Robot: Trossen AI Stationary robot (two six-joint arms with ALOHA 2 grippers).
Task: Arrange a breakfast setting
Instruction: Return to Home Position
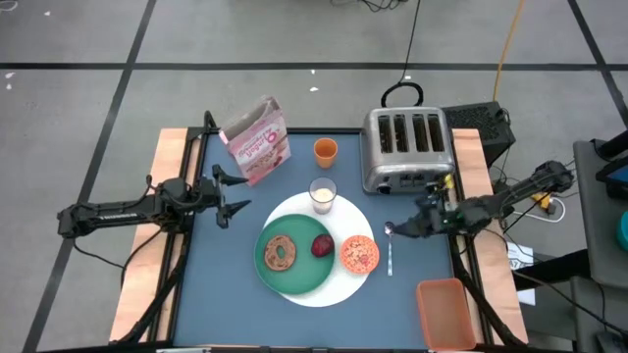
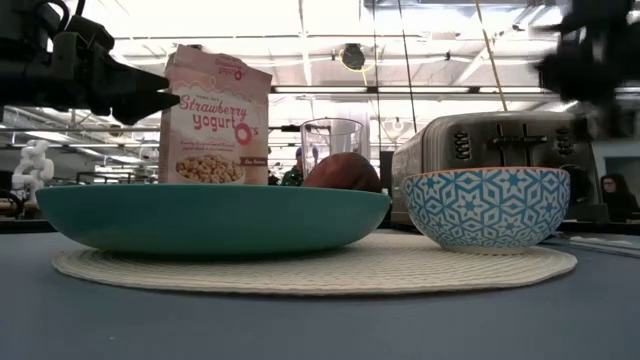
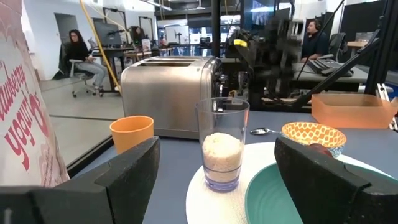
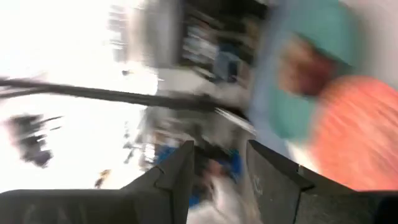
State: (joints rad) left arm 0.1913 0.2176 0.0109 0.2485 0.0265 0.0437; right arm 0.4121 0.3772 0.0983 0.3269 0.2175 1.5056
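A green plate [image 1: 294,270] with a bagel [image 1: 282,254] and a dark red fruit [image 1: 322,245] rests on a white round mat [image 1: 339,286]. The orange patterned bowl [image 1: 359,253] and the milk glass [image 1: 323,194] also stand on the mat. A metal spoon [image 1: 390,255] lies on the table right of the bowl. The orange cup [image 1: 326,150] and the pink cereal box [image 1: 257,140] stand farther back. My left gripper [image 1: 235,194] is open and empty, left of the glass [image 3: 222,143]. My right gripper [image 1: 399,228] is open just right of the spoon's far end, and its wrist view [image 4: 221,165] shows nothing between the fingers.
A silver four-slot toaster [image 1: 407,147] stands at the back right, and an orange rectangular bin [image 1: 446,312] at the near right corner. Bare table lies along the left side and the near left. People sit in the room beyond the table.
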